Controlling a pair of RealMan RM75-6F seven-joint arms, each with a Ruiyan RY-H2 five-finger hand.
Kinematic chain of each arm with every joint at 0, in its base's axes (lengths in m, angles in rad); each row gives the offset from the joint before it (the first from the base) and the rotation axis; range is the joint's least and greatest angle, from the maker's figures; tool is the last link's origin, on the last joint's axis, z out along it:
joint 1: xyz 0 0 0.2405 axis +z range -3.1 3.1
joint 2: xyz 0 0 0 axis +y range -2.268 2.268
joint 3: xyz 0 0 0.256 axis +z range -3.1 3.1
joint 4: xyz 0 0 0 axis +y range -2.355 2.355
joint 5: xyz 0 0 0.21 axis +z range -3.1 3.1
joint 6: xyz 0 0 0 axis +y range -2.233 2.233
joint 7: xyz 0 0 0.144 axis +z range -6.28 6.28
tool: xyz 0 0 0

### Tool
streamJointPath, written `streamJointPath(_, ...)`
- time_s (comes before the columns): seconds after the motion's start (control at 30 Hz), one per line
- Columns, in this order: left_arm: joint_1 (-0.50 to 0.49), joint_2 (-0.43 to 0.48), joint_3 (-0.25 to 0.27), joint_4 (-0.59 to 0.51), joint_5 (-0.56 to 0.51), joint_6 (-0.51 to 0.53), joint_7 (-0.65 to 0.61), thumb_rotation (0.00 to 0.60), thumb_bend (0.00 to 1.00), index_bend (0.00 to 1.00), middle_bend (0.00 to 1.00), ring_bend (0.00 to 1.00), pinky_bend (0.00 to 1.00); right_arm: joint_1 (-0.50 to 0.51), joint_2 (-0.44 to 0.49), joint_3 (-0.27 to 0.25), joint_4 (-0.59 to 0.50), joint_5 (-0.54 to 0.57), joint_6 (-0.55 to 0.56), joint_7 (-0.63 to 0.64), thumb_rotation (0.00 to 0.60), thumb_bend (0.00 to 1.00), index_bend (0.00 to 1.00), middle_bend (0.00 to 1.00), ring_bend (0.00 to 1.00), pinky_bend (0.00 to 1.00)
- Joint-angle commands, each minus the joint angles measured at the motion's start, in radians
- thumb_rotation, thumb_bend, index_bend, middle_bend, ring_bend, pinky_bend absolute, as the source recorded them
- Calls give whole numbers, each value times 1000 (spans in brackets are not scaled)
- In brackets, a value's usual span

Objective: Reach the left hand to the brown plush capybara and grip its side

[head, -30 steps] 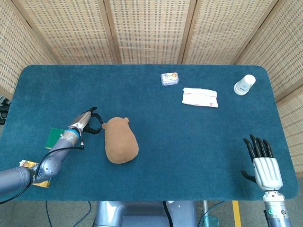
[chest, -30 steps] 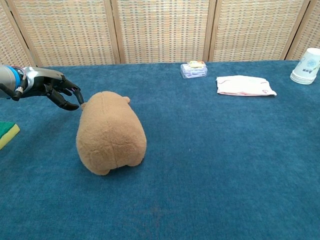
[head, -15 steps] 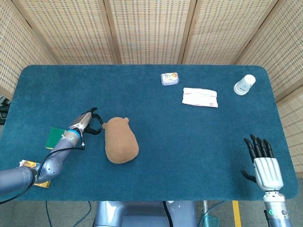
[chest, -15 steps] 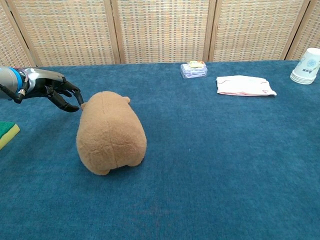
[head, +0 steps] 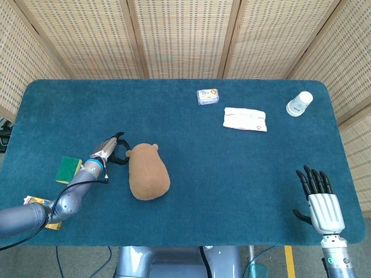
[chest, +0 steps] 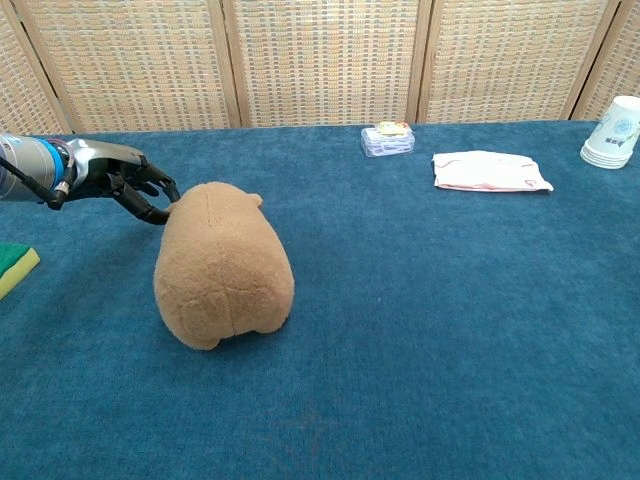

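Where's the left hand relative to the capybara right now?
In the head view, the left hand is at the capybara's left side near its head, right of the green sponge.

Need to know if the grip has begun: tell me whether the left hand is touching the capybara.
Touching. In the chest view the left hand's dark fingertips meet the capybara's upper left side with no gap; it does not grip yet.

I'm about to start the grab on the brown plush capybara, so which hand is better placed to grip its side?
Left. The left hand has its fingers right at the plush capybara's side. The right hand is at the table's far right edge, well apart from it.
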Motion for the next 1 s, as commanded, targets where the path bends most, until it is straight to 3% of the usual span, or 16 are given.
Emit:
streamJointPath(0.03,4,5,-13,-11,5,-4,-19,600,416,465,0,0,0,0,-2,0,1,2,-2,-3,600,109,0,0,0,0)
streamJointPath(0.27,8,16,-21,-13,6,-29,-59,600,419,501,0,0,0,0,-5,1,0,4,-1,-7,600,109,0,0,0,0)
streamJointPath(0.63,2,2,-12,0,7,-25,-78,600,523,535,0,0,0,0,-5,-2,0,3,-2,-7,600,109,0,0,0,0)
streamJointPath(1.0,-2,5,-7,-3,10,-23,-86,600,525,531,0,0,0,0,-2,-1,-5,1,2,-4,600,109,0,0,0,0)
